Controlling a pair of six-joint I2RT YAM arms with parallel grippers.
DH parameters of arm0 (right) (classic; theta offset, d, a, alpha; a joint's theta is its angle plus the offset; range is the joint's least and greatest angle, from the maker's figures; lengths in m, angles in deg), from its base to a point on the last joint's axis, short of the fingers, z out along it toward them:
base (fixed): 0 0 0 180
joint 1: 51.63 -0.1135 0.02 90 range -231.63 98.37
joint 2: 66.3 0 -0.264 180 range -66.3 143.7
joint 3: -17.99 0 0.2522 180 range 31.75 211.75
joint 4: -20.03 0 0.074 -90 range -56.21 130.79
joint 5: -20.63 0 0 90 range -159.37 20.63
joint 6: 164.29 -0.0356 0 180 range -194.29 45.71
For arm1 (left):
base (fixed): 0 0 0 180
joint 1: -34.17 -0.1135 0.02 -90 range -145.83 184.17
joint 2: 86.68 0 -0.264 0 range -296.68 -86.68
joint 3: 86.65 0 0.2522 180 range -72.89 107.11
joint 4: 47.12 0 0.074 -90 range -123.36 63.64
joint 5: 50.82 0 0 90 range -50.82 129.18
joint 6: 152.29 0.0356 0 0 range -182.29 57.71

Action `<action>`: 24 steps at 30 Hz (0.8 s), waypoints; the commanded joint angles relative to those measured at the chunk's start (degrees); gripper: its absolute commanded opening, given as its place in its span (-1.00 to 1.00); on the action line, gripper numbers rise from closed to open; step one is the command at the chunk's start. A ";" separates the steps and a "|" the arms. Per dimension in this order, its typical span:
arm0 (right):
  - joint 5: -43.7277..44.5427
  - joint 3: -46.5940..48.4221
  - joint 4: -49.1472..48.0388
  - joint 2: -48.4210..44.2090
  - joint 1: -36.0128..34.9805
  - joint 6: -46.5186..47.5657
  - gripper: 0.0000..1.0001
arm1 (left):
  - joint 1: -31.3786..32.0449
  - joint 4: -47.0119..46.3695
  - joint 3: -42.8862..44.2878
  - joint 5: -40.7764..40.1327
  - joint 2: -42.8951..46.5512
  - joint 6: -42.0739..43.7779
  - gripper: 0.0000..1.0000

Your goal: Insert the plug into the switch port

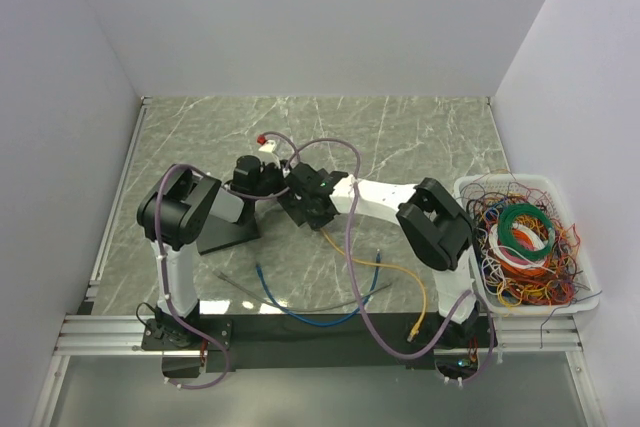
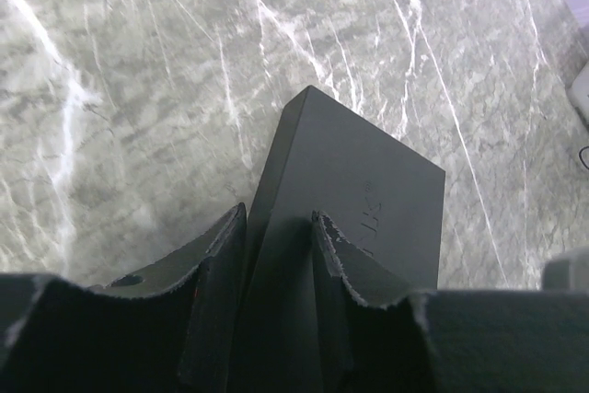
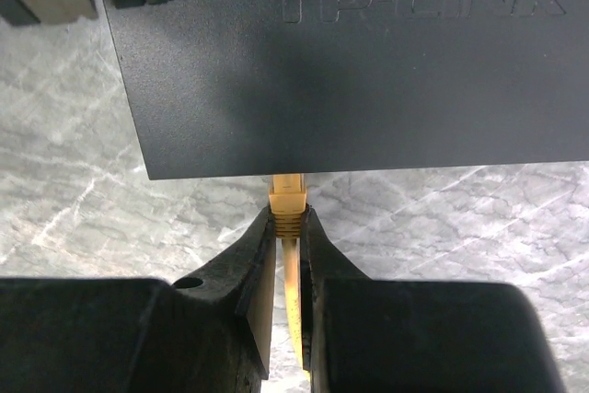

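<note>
Your right gripper (image 3: 287,227) is clenched on the yellow plug (image 3: 286,195). Its long axis points to 12 o'clock, tip at the switch (image 3: 350,89) edge. The left gripper (image 2: 278,223) straddles the switch and pinches it.

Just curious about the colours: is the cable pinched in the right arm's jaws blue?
No, the cable held between those jaws is yellow, its plug at the black box's edge.

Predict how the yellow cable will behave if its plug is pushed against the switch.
The yellow cable probably flexes easily: it lies in loose curves on the table. Pinched just behind the plug by the right gripper, that short stretch should act fairly stiff under a push.
</note>
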State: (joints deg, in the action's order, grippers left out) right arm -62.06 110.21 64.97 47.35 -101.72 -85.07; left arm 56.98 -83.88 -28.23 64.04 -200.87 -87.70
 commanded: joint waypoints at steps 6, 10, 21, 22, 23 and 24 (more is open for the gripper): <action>2.71 4.87 -25.44 1.49 3.33 -6.35 -1.00 | 0.84 8.86 -2.74 9.06 -4.55 -2.54 -0.53; 2.62 3.72 -30.73 1.32 4.47 -8.72 -1.00 | 0.75 9.48 -2.30 9.68 -5.25 -2.89 -0.55; -2.73 15.49 -29.42 5.62 5.87 -10.04 -1.00 | 0.92 11.50 -0.98 8.27 -6.39 -3.07 -0.62; -4.13 15.93 -29.60 5.54 6.05 -10.30 -1.00 | 1.10 11.67 -1.07 7.75 -6.31 -3.15 -0.63; -4.76 16.46 -29.51 5.45 6.14 -10.83 -1.00 | 1.53 12.20 -0.81 7.22 -6.22 -2.98 -0.63; -5.11 18.47 -28.29 5.79 6.31 -11.10 -1.00 | 1.89 13.16 -0.63 6.00 -6.04 -2.54 -0.64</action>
State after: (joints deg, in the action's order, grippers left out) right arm -68.50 118.49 63.95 52.97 -97.91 -93.14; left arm 53.48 -86.83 -25.41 61.09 -204.06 -88.45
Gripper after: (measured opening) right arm 0.163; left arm 0.347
